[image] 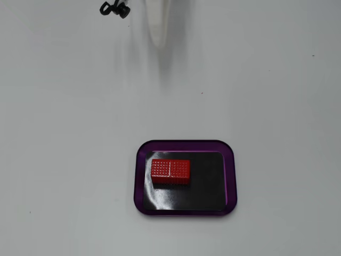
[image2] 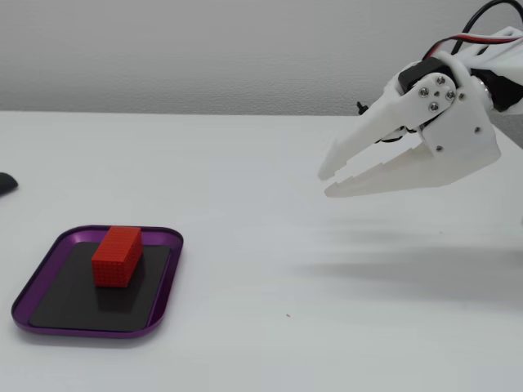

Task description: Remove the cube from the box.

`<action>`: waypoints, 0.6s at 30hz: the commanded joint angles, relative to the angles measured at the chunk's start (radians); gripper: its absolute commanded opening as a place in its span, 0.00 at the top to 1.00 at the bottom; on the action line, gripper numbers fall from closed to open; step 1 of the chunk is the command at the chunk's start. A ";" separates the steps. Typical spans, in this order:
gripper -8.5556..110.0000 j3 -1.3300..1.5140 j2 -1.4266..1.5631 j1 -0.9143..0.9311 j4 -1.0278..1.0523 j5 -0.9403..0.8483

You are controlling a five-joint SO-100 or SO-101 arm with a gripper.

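Plain white table (image: 64, 133) fills both fixed views, bare apart from the tray and a small dark object at one edge. White plastic robot arm with two long pointed fingers (image2: 331, 181) hangs in the air over the table's right side in a fixed view, angled down and leftward; only a pale tip shows at the top edge in the other. Fingers almost together at the tips, a thin gap between them, grasping nothing. Shallow rectangular box with glossy purple rim and shiny black floor (image: 229, 176) sits flat near the table's front edge in a fixed view, well apart from the fingers. Small bright red rectangular cube with dotted grid top (image: 170, 170) lies flat inside the box, on the black floor, close to the rim on the left in the top-down fixed view. Judgement: nothing of the task is done; the approach, the grasp, the lift and setting it outside the rim are all left.
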 commanded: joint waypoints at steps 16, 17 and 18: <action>0.93 0.002 0.031 0.005 -0.025 0.012; 0.93 -0.006 0.031 0.005 -0.025 0.018; 0.93 -0.011 0.031 0.006 -0.025 0.040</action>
